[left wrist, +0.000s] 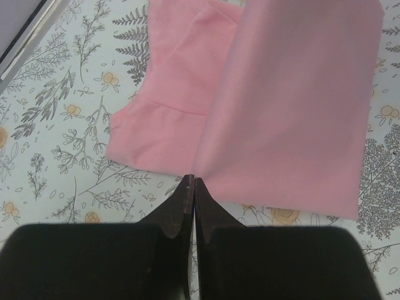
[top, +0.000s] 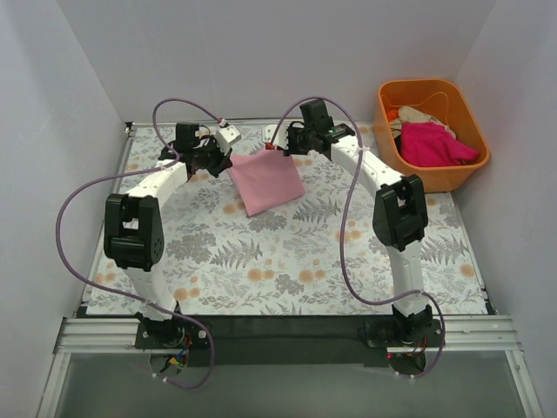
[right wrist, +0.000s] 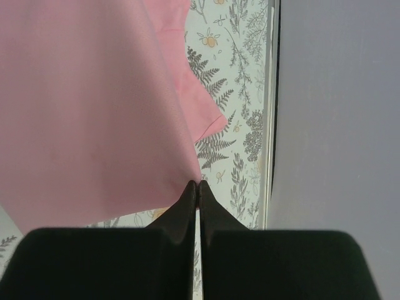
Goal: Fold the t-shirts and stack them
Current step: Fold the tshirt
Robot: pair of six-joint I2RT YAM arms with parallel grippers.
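Observation:
A light pink t-shirt (top: 265, 181), part folded, hangs between my two grippers over the far middle of the table. My left gripper (top: 218, 159) is shut on its left corner; the left wrist view shows the pinch (left wrist: 193, 180) with the pink t-shirt (left wrist: 281, 106) lifted over a lower layer. My right gripper (top: 280, 146) is shut on its right corner; the right wrist view shows the pinch (right wrist: 198, 183) with the pink t-shirt (right wrist: 94, 106) draping left. A magenta t-shirt (top: 439, 144) and a cream t-shirt (top: 416, 115) lie in the orange tub.
The orange plastic tub (top: 470, 170) stands at the far right of the table. The floral tablecloth (top: 287, 261) covers the table. White walls close in at left, back and right; the back wall shows close in the right wrist view (right wrist: 337, 112).

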